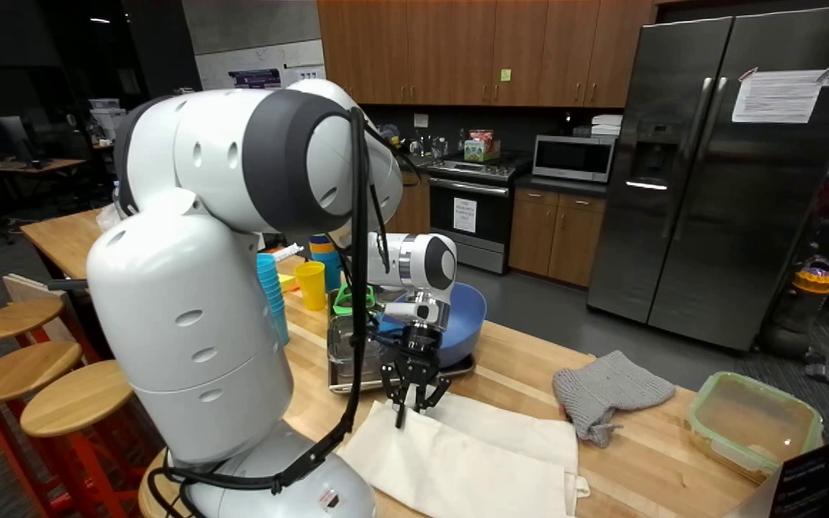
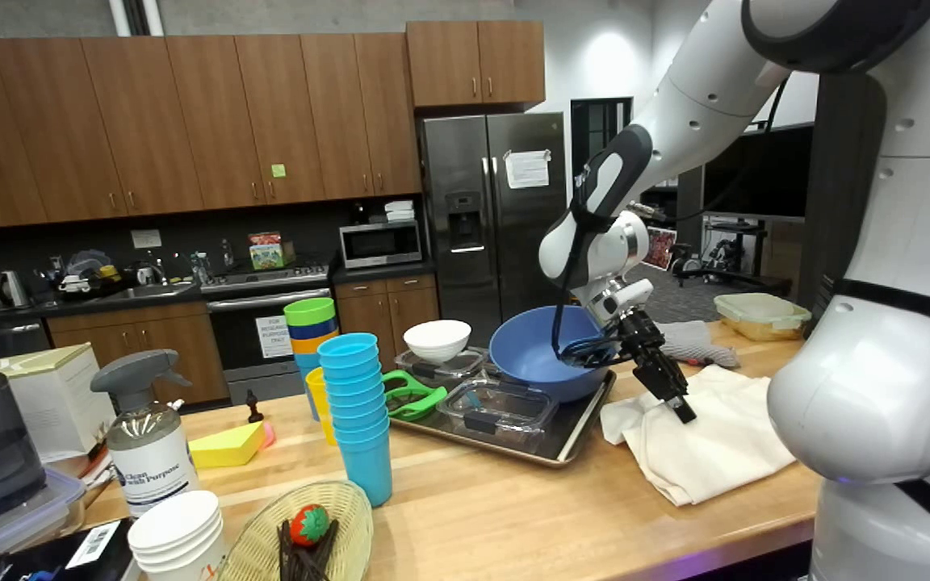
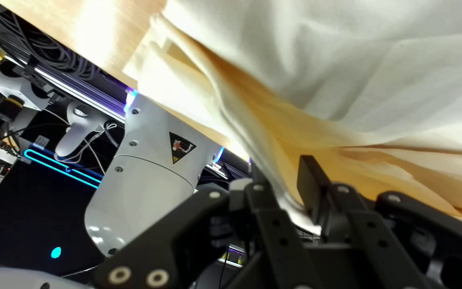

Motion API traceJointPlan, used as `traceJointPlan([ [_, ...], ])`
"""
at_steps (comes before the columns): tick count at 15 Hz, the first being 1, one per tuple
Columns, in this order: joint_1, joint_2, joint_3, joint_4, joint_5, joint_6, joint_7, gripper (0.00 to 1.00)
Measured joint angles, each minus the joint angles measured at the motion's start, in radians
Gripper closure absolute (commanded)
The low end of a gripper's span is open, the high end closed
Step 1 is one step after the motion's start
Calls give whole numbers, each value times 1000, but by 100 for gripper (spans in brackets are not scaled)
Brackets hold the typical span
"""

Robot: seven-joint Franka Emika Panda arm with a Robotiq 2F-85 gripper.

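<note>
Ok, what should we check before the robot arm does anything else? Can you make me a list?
1. Edge of the cream cloth between the fingers of the pincer: ok, the wrist view shows it there.
2. Pincer squeezing it tightly: not yet, it's still part open.
3. Cloth lying flat: not ok, it's folded and rumpled.
4. Black wrist cables not touching the blue bowl: cannot tell, they cross in front of it in an exterior view.
5. The green-rimmed box off the cloth: ok, it stands apart.
</note>
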Motion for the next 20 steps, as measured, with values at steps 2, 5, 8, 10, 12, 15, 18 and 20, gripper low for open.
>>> traceJointPlan([
  [2,0,0,0,0,0,0,0,47],
  [5,0,0,0,-1,0,0,-4,36],
  [8,0,0,0,-1,1,0,-19,17],
  [10,0,0,0,-1,4,-2,-31,3],
  [12,0,0,0,-1,9,-5,-39,0],
  [15,0,0,-1,-1,26,-5,-43,0],
  [18,0,0,-1,-1,38,-6,-45,0],
  [20,0,0,-1,-1,39,-6,-46,0],
])
